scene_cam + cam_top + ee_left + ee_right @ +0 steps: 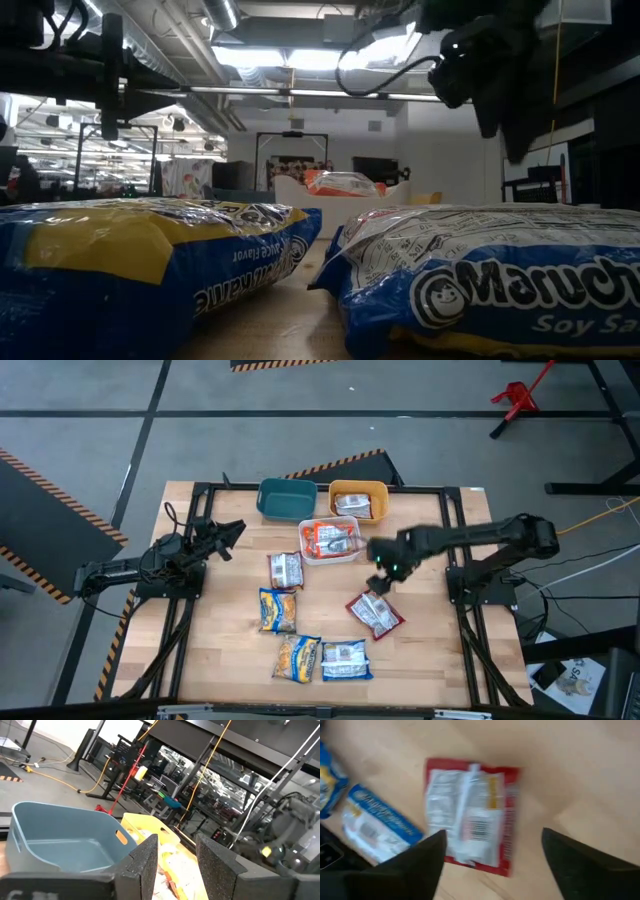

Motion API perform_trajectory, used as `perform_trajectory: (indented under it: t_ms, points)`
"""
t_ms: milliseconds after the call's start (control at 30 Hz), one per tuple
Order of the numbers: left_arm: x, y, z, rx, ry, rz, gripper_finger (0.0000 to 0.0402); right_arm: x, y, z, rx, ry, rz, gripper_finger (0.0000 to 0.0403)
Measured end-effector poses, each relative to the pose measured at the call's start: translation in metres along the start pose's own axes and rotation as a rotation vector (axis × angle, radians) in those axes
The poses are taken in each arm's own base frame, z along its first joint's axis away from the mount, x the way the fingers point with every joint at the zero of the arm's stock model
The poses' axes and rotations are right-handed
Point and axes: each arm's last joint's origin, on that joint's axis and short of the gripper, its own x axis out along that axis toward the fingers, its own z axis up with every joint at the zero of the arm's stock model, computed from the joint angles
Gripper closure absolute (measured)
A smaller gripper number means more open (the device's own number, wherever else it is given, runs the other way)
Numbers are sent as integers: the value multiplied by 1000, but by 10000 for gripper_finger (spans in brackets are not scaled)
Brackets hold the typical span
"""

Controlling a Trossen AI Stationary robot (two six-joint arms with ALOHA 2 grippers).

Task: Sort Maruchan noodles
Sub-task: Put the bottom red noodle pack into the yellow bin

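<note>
From above we see the desk [420,660] evenly lit, with only soft shadows. At desk level, ceiling lights [290,55] glare white while the nearest blue packets [480,290] sit dim but legible. The maroon packet [470,810] in the right wrist view is smeared with blur.

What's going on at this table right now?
A two-arm robot is sorting ramen packets into bins. The right gripper, fingers open, hovers above a maroon packet lying on the table, apparently about to pick it. The left gripper waits, open, near the teal bin, which looks empty. The white bin and the orange bin each hold packets. Four more packets lie loose on the wood.
</note>
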Motion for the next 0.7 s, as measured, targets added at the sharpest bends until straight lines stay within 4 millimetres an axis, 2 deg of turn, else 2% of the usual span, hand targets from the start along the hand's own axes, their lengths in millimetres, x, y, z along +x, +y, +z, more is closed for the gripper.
perform_trajectory:
  t_ms: [133,267,367,533,700]
  points:
    - [0,0,0,0,10,-16,274,26,10,-15,-15,-37,80,35]
    - [0,-1,-1,-1,22,-36,274,49,0,-25,35,-47,58,8]
    - [0,-1,-1,-2,27,-44,274,62,-8,-31,55,-42,59,4]
    - [0,-1,-1,-21,29,-46,274,72,-8,-33,40,-57,146,7]
    - [0,-1,-1,-23,29,-46,274,82,-19,-36,52,-69,89,8]
